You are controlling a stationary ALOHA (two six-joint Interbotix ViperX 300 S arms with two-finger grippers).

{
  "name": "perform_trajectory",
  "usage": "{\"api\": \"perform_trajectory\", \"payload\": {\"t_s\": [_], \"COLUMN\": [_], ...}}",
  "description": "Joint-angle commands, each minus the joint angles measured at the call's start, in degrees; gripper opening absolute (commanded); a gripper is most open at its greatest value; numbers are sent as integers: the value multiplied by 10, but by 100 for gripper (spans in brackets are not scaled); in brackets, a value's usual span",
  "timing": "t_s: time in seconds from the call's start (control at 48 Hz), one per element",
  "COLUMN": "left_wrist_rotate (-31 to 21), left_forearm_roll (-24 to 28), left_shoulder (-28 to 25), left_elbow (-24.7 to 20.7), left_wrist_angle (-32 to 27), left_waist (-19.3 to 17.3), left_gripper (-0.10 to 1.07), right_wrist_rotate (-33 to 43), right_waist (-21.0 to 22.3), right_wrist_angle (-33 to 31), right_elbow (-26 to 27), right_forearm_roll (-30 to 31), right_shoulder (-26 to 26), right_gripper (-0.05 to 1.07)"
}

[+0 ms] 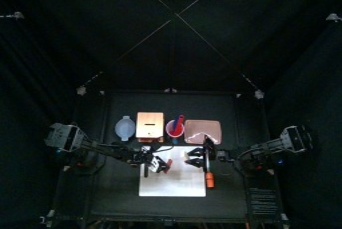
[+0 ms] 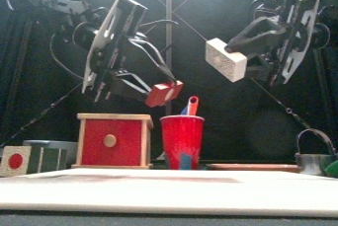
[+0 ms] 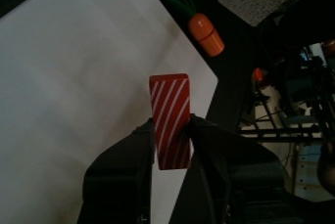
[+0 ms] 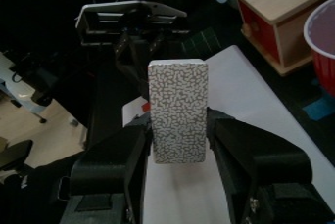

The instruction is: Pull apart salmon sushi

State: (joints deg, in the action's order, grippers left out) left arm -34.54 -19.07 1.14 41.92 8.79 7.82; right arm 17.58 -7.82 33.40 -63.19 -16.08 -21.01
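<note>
Left gripper [image 3: 175,140] is clamped on the red striped salmon top [image 3: 170,118], held up over the white sheet [image 3: 78,91]. Right gripper [image 4: 178,135] grips the speckled white rice block [image 4: 178,106], apart from the salmon, both raised in front of the red cup [image 2: 183,139].

You've got a black table [image 1: 120,198] w/ white sheet [image 1: 171,183] up front, an orange carrot-like toy [image 1: 209,180] at its edge, plus wooden box [image 2: 114,140], red cup [image 2: 184,141] behind.
</note>
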Motion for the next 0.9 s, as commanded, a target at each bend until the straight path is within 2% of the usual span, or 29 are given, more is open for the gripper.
{"api": "perform_trajectory", "payload": {"t_s": [0.0,0.354,0.542,0.75,0.875], "left_wrist_rotate": [1,-1,-6,-6,-7], "left_forearm_roll": [20,30,26,-11,-30], "left_shoulder": [27,42,39,20,8], "left_elbow": [1,18,24,16,9], "left_wrist_angle": [4,3,-24,-73,-87], "left_waist": [-3,-5,-11,-18,-21], "left_gripper": [62,62,62,62,62], "right_wrist_rotate": [-1,-2,0,-1,-2], "right_waist": [-3,-3,0,3,6], "right_wrist_angle": [2,1,-20,-83,-87], "right_elbow": [1,-15,-23,-13,-12], "right_forearm_roll": [2,2,-5,-18,-18], "right_shoulder": [-23,-46,-44,-33,-34], "right_gripper": [65,65,65,65,65]}}
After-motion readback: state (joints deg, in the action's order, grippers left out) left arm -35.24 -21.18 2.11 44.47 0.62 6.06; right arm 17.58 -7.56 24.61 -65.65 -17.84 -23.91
